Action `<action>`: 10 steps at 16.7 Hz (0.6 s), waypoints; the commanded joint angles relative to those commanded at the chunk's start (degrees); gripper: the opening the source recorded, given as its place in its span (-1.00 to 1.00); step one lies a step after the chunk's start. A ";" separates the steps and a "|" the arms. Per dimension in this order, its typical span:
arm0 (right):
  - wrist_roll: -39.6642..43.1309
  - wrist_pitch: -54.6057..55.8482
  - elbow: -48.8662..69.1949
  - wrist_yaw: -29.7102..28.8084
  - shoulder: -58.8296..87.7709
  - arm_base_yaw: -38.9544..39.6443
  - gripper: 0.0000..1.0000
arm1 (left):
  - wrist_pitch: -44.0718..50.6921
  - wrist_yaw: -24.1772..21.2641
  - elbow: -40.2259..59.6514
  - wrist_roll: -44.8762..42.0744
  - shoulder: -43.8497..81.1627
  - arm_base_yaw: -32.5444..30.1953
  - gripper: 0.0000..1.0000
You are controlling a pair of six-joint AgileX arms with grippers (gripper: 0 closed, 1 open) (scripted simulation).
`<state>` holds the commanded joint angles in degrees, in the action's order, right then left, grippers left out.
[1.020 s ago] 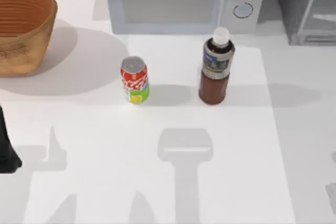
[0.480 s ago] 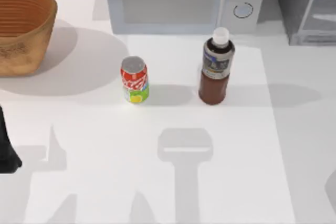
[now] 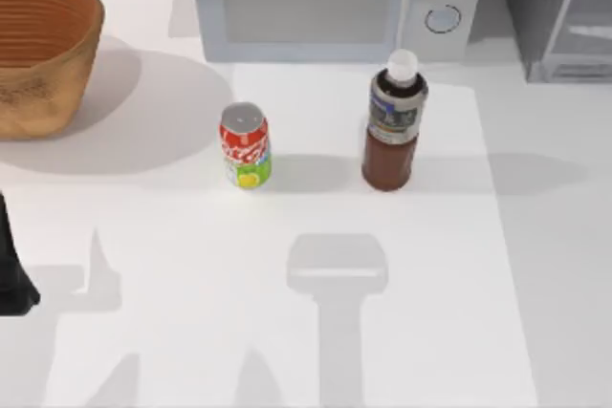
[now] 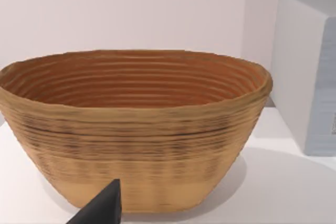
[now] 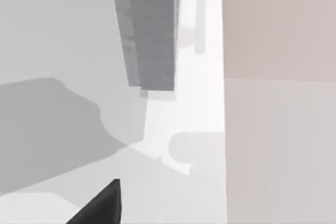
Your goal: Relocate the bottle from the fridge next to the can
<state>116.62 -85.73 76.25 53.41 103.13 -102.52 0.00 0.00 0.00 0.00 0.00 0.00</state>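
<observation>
Bottle (image 3: 393, 121) upright on white table (image 3: 287, 332), right of can (image 3: 246, 145), microwave (image 3: 330, 2) behind

Matte blk left arm (image 3: 11, 274), pointed claw tip (image 4: 102, 207)

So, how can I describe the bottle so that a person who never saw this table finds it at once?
Start at the white microwave at the back of the table. The bottle stands upright just in front of its two round knobs, to the right of the red can. It is taller than the can, dark brown, with a white cap.
</observation>
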 joint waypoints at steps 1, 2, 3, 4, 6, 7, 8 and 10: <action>0.98 -0.01 0.32 0.49 0.98 -0.88 1.00 | 0.00 0.00 0.00 0.00 0.00 0.00 1.00; 1.38 -0.02 0.45 0.69 1.38 -1.23 1.00 | 0.00 0.00 0.00 0.00 0.00 0.00 1.00; 1.38 -0.02 0.45 0.69 1.38 -1.23 1.00 | 0.00 0.00 0.00 0.00 0.00 0.00 1.00; 1.38 -0.02 0.45 0.69 1.38 -1.23 1.00 | 0.00 0.00 0.00 0.00 0.00 0.00 1.00; 1.30 0.02 0.27 0.60 1.23 -1.02 1.00 | 0.00 0.00 0.00 0.00 0.00 0.00 1.00; 1.23 0.08 0.27 0.60 1.24 -0.98 1.00 | 0.00 0.00 0.00 0.00 0.00 0.00 1.00; 0.61 0.60 0.24 0.59 1.32 -0.57 1.00 | 0.00 0.00 0.00 0.00 0.00 0.00 1.00; -2.40 3.10 0.11 0.41 1.62 1.39 1.00 | 0.00 0.00 0.00 0.00 0.00 0.00 1.00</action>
<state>114.21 -82.62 76.37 53.82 104.76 -101.13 0.00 0.00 0.00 0.00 0.00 0.00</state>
